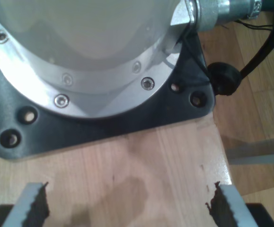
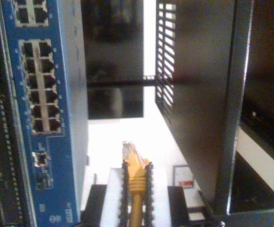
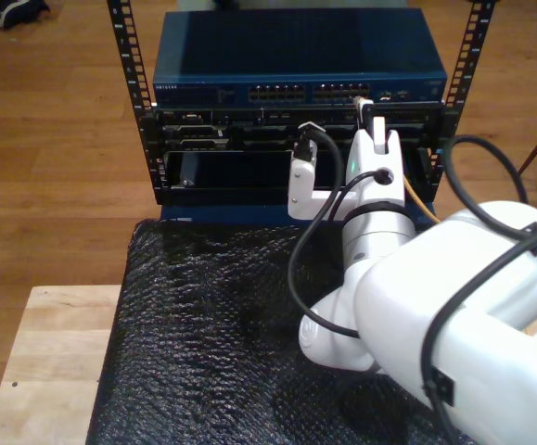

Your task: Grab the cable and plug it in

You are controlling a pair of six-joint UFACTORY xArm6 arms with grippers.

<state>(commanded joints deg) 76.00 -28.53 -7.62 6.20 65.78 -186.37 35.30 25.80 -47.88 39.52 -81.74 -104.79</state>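
In the second wrist view, my second gripper (image 2: 137, 166) is shut on the yellow-orange cable (image 2: 137, 185), just behind its clear plug (image 2: 128, 150). The plug sticks out past the fingertips, close beside the blue network switch (image 2: 61, 142) and its rows of ports (image 2: 42, 85). In the exterior view, that gripper (image 3: 364, 109) is raised at the switch's front (image 3: 296, 67), right of the port rows (image 3: 277, 93). The cable (image 3: 417, 198) trails down on the view's right. My first gripper (image 1: 129, 205) stands open over bare wood with nothing between its fingers (image 1: 32, 204).
The switch sits in a black rack (image 3: 129, 83) with darker units below it. A black bubble-textured mat (image 3: 203, 334) covers the table in front, with bare wood (image 3: 45, 352) at the exterior view's left. An arm's round base and dark mounting plate (image 1: 99, 123) lie ahead of my first gripper.
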